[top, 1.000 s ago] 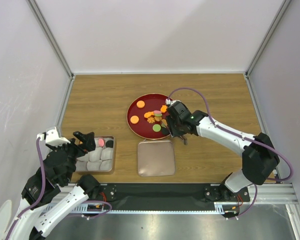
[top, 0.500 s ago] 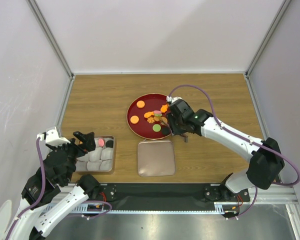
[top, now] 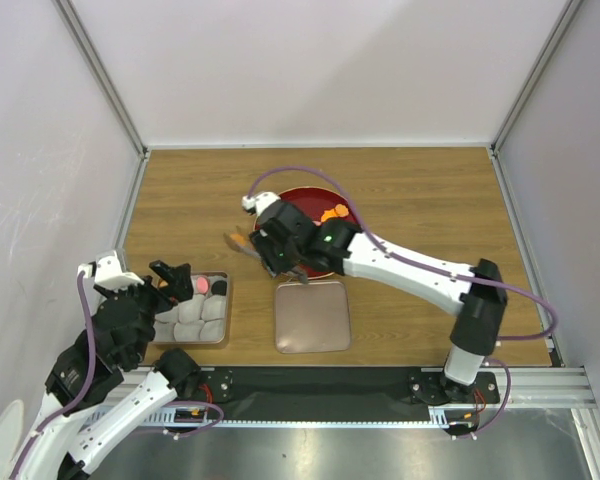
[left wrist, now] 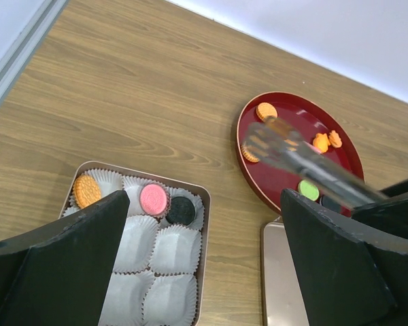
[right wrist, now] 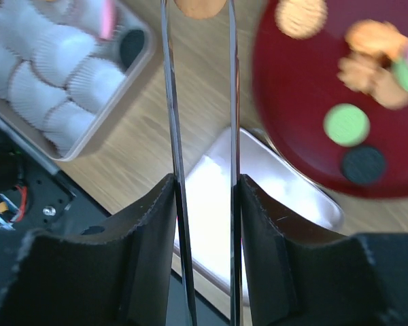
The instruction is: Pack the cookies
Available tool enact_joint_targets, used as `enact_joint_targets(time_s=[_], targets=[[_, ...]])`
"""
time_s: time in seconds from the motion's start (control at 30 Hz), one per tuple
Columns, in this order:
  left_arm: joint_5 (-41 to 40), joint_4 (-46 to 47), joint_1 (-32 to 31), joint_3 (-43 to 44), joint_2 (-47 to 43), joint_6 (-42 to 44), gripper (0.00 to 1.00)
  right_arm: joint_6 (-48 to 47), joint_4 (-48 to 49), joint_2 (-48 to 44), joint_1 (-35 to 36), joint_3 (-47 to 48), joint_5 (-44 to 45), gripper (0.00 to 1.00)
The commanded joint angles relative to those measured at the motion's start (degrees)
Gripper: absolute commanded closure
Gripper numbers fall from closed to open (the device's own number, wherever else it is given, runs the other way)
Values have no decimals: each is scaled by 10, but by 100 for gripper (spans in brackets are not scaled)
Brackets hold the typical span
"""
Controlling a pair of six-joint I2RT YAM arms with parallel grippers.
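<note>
Pinching an orange cookie [right wrist: 199, 7] between its long thin blades, my right gripper [top: 239, 240] hangs above the bare table [top: 190, 200]. I read the spot as between the red plate [left wrist: 243, 132] and the tin [left wrist: 144, 171]. The blades are pressed onto the cookie's edges.

The loose cookies [left wrist: 265, 111] lie on the plate. One orange sits near its far rim, and a small orange cluster lies further right. A green and a dark one sit side by side at the near edge.

Three packed cookies [left wrist: 153, 199] sit in the tin's far row, each in its own cup: orange in the corner, then pink, then dark. The other paper cups [left wrist: 170, 248] show me only white paper.

The pinkish-brown lid [top: 312, 316] lies flat just beside the plate's near edge, to the right of the tin.

My left gripper [left wrist: 205, 197] hovers over the tin's far side. Its fingers are spread wide and grip nothing.
</note>
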Motion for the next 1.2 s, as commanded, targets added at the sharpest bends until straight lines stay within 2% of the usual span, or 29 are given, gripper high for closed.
enact_joint_targets(time_s=[0.0, 0.47, 0.63, 0.73, 0.77, 0.87, 0.97, 1.17], targets=[[-7, 12, 2, -3, 19, 0, 0, -21, 8, 39, 18, 63, -14, 57], [-13, -3, 2, 12, 39, -1, 0, -54, 19, 155, 44, 165, -78, 57], [-59, -84, 2, 110, 88, -4, 0, -51, -10, 185, 46, 203, -92, 57], [-64, -136, 2, 209, 139, -23, 0, -33, -63, 213, 49, 285, -120, 57], [-61, -179, 1, 261, 155, -31, 0, -24, -76, 218, 50, 321, -122, 57], [-50, -274, 2, 331, 213, -87, 0, -14, -101, 230, 56, 361, -132, 57], [-22, -333, 1, 360, 242, -144, 0, -11, -104, 236, 61, 376, -149, 55], [43, -339, 16, 338, 254, -183, 0, -37, -125, 234, 73, 373, -163, 56]])
